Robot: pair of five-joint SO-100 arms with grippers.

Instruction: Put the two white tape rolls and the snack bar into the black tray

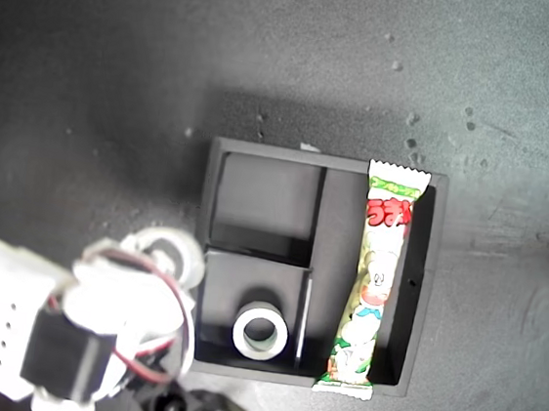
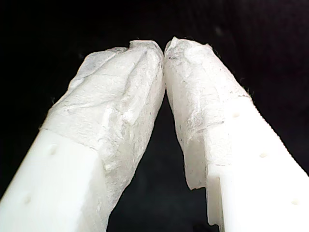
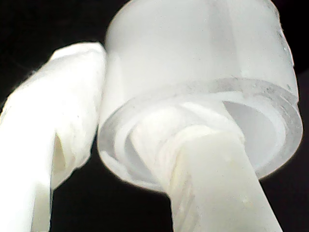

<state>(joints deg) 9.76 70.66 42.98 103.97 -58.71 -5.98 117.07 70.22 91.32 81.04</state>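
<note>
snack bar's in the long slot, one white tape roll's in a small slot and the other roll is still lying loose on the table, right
Not quite. The second white ring-shaped tape roll isn't loose: the second wrist view shows my second claw clamped on its wall. The green-and-white snack bar packet and the first white tape roll do lie in the square matte black tray.

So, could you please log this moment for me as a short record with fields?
tray: black tray, three compartments
snack bar: snack bar in the long compartment, ends over the rim
first tape roll: flat in a small compartment
second tape roll: outside the tray, one finger through its hole
my second gripper: shut on it
my first gripper: shut, empty
</note>
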